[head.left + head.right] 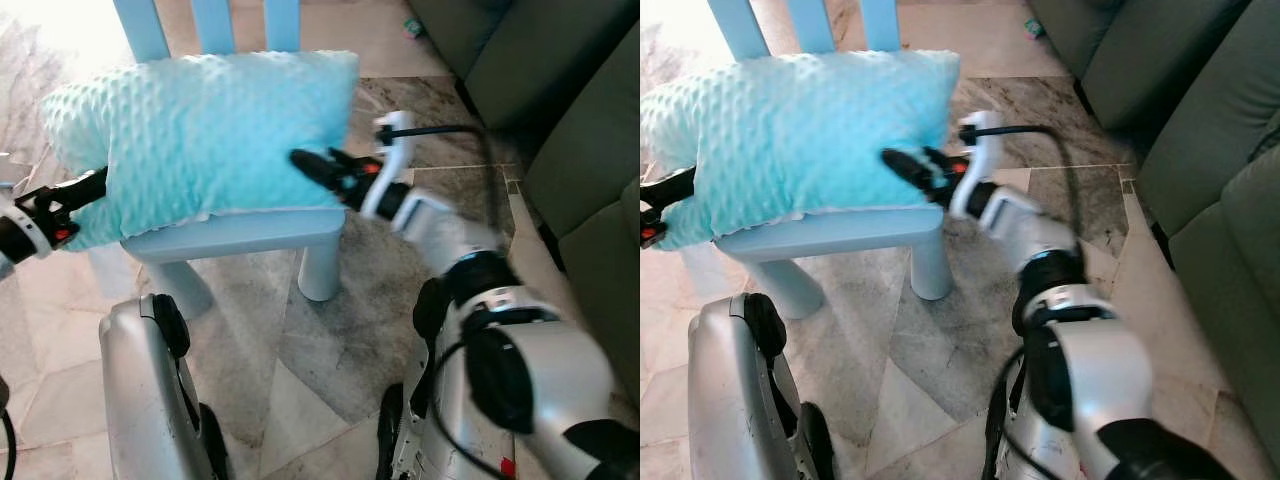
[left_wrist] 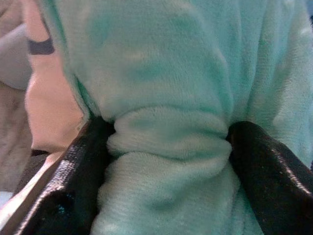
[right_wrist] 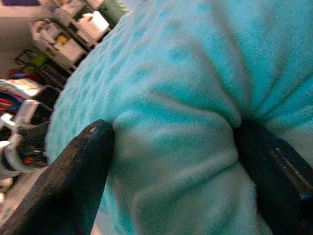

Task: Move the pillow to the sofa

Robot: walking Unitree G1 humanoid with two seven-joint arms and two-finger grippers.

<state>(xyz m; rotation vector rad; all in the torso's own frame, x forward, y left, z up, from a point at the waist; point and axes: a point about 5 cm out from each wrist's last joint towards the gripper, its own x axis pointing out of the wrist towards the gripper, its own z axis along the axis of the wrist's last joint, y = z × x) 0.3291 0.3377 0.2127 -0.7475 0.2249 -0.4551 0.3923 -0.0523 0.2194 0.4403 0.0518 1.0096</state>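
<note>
Pillow: the turquoise, bumpy pillow (image 1: 205, 140) sits over the seat of a light blue chair (image 1: 240, 232), pinched at both ends by the grippers.
Long axis: it runs side to side across the head views, one short end toward each arm; the end on the robot's right sits a little higher, so the pillow tilts slightly.
Left gripper: the left gripper (image 1: 92, 185) is clenched on the pillow's left end; in its wrist view a fold of plush bulges between the two black fingers (image 2: 73, 181).
Right gripper: the right gripper (image 1: 312, 167) is clamped on the right end, and its wrist view shows fabric bunched between its fingers (image 3: 73, 181).
Sofa: the dark green sofa (image 1: 545, 90) stands to the robot's right, well apart from the pillow.
Hidden: the pillow covers most of the chair seat and the base of the back slats; I cannot tell whether its underside rests on the seat.
Cut off: the slats run out of the top edge, and the sofa out of the right.
Blur: the right arm is smeared.
</note>
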